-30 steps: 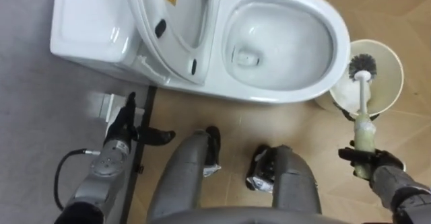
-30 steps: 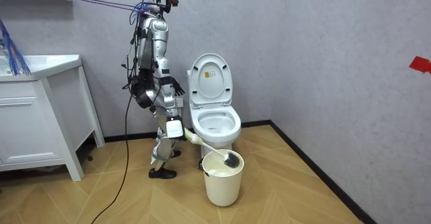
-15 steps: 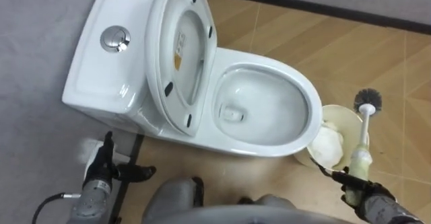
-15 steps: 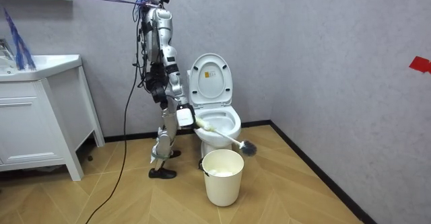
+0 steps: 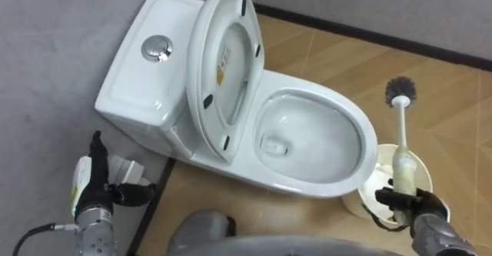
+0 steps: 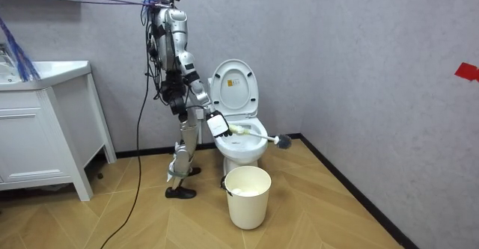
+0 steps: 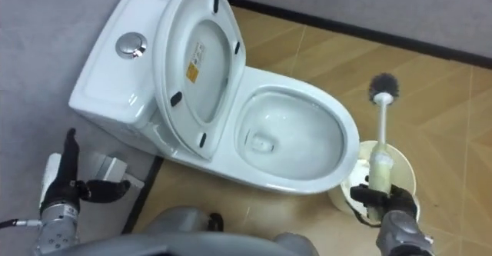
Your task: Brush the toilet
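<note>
Stands upright just beside the toilet (image 6: 238, 133), on the room view's left of it, with the body turned toward the bowl. Reaches the right arm forward and low. Clamps the right hand (image 5: 409, 207), at the lower right of the eye views, round the thick lower end of the brush (image 5: 400, 137), with the fingers curled tight on it. Holds this hand right above the rim of the pale pail (image 5: 421, 170), which stands just beside the front of the bowl.

Holds the left hand (image 5: 96, 185) low at the lower left, near the wall and beside the tank (image 5: 138, 87), with fingers straight and pointing up, the thumb spread to the side, and nothing in it.

Carries the brush nearly level in the room view, pointing away from the body. Has on it a pale yellowish grip, then a thin white stem, then a round bristle head (image 5: 400, 89) of dark colour. Keeps no contact between that head and anything: in the air, above the wooden floor (image 5: 453, 94), past the front of the bowl and beyond the pail. Cannot tell whether the bristles are wet.

With the lid (image 5: 227, 56) raised against the tank, and the bowl open and white inside.
</note>
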`<state>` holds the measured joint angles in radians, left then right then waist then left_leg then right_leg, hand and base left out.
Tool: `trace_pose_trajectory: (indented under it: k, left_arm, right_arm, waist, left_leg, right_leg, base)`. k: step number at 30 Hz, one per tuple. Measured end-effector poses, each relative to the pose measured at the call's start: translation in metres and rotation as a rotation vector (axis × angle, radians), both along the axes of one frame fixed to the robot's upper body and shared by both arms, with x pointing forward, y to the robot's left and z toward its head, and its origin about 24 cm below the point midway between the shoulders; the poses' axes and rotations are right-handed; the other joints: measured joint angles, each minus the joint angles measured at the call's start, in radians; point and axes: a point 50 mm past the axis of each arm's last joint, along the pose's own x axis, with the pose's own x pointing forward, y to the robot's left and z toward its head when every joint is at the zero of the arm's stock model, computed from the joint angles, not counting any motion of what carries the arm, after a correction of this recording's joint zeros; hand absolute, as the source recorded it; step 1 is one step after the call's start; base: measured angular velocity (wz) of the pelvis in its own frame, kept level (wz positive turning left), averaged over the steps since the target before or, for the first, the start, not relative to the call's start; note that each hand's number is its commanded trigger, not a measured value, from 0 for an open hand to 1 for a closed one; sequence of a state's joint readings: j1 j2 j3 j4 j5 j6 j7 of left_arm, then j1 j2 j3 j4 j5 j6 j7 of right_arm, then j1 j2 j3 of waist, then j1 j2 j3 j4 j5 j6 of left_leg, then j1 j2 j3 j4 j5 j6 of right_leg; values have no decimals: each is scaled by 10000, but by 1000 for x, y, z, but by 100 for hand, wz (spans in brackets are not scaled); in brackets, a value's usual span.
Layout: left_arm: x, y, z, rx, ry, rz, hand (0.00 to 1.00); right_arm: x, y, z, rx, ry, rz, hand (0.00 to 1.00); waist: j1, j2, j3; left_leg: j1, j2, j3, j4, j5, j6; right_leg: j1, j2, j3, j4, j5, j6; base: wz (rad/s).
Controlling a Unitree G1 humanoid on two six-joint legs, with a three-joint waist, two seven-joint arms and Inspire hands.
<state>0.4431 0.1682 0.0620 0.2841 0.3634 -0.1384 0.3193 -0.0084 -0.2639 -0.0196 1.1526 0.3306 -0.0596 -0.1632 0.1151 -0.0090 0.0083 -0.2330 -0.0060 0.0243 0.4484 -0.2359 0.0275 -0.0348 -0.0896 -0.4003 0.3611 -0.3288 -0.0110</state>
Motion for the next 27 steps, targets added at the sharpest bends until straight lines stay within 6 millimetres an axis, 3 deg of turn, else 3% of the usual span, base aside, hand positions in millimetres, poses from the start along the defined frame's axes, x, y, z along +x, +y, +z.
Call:
trace_pose_trajectory:
  k: [2, 8, 14, 21, 27]
  left_arm:
    - [9, -4, 15, 796, -948, -515, 0]
    - [20, -14, 31, 2003, -2138, -1540, 0]
    - [21, -16, 33, 2168, -2459, -1682, 0]
    - [22, -26, 28, 2309, -2201, -2536, 0]
    - [43, -38, 30, 2285, -2503, -3256, 0]
  right_arm:
    - [4, 2, 2, -418, -144, 811, 100]
    - [11, 12, 1, -1304, 238, 3381, 100]
    - [4, 17, -2, -2127, 1176, 5663, 100]
    - [1, 16, -3, -2612, 1600, 6781, 100]
    - [-11, 16, -6, -2772, 2415, 7888, 100]
  waist:
    - [40, -1, -18]
    - [229, 14, -22]
    - [340, 33, -27]
    - [271, 26, -11]
    - [238, 80, -7]
  left_leg:
    - [0, -6, -59, 87, 1, -1]
    - [-19, -3, -42, 24, 3, -9]
    - [-63, -58, -99, -12, 1, -11]
    - [-128, -60, -73, -16, 1, -11]
    - [-420, -52, -1, 8, 3, -14]
  right_leg:
    - [38, 0, -76, 15, 4, -7]
    - [14, 2, -83, -16, 10, -20]
    - [11, -11, -145, -146, 15, -19]
    - [-46, -10, -133, -197, 15, -19]
    - [-350, 8, -101, -157, 19, -27]
  base:
    - [9]
    - [1]
    - [2]
    - [0]
    - [-1]
